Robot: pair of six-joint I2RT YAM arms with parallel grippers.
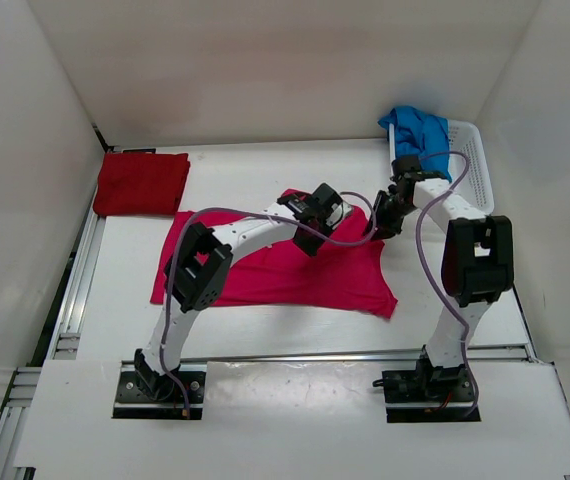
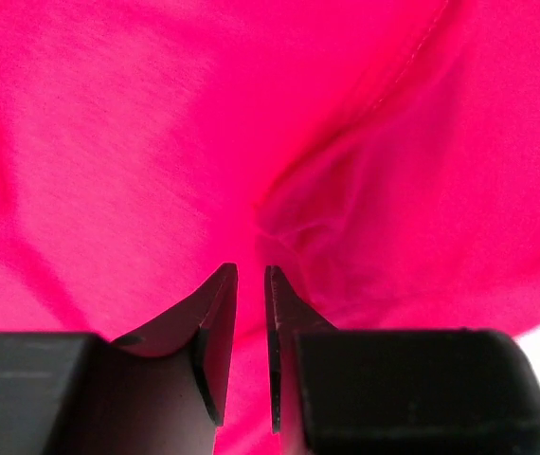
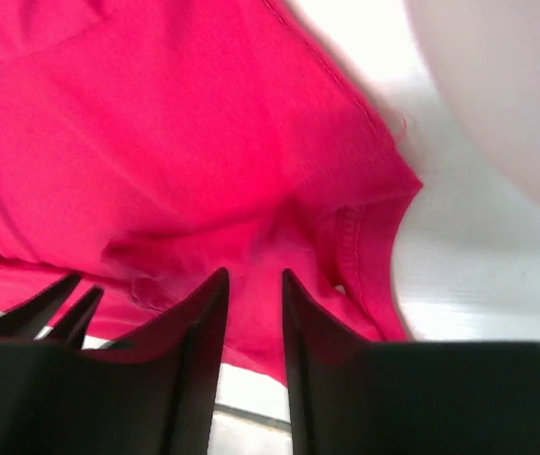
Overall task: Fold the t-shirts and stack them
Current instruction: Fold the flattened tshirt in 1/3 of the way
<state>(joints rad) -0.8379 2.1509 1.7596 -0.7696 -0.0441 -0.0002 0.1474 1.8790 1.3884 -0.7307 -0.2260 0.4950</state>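
Hovering over pink t-shirt (image 1: pixel 285 275) with left tool (image 2: pixel 251 275) and right tool (image 3: pixel 254 277), side by side; long axis crosswise on bench (image 1: pixel 265 340); free hem nearward.

You have three t-shirts in front of you: one dark red t-shirt (image 1: pixel 142 184), one pink t-shirt (image 1: pixel 275 278) and one blue t-shirt (image 1: pixel 420 130). You have one white mesh basket (image 1: pixel 473 172). You see two arms: one left arm (image 1: pixel 247 233) and one right arm (image 1: pixel 457 208).
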